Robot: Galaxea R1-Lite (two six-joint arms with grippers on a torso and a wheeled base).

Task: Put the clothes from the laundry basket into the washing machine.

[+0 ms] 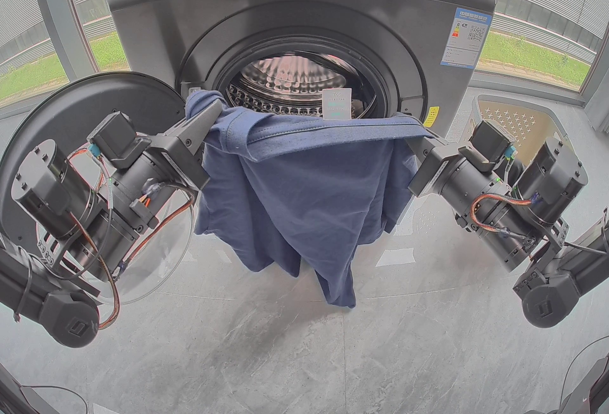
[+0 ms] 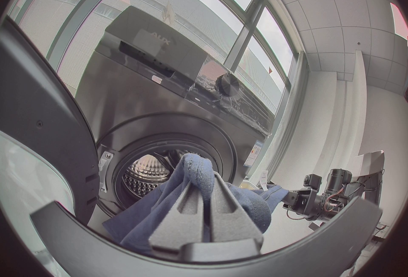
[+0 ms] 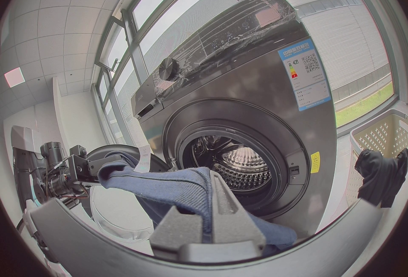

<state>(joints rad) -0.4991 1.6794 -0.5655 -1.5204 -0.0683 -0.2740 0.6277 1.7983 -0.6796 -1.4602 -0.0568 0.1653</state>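
Soft, light, floppy blue shirt, hung just before the washing machine mouth, top edge pinched tight by left gripper and right gripper. Likely to drape, snag on rim; best held at those corners.

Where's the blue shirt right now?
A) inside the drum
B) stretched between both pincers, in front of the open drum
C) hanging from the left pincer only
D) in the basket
B: the shirt hangs stretched between the left pincer and the right pincer, just outside the drum.
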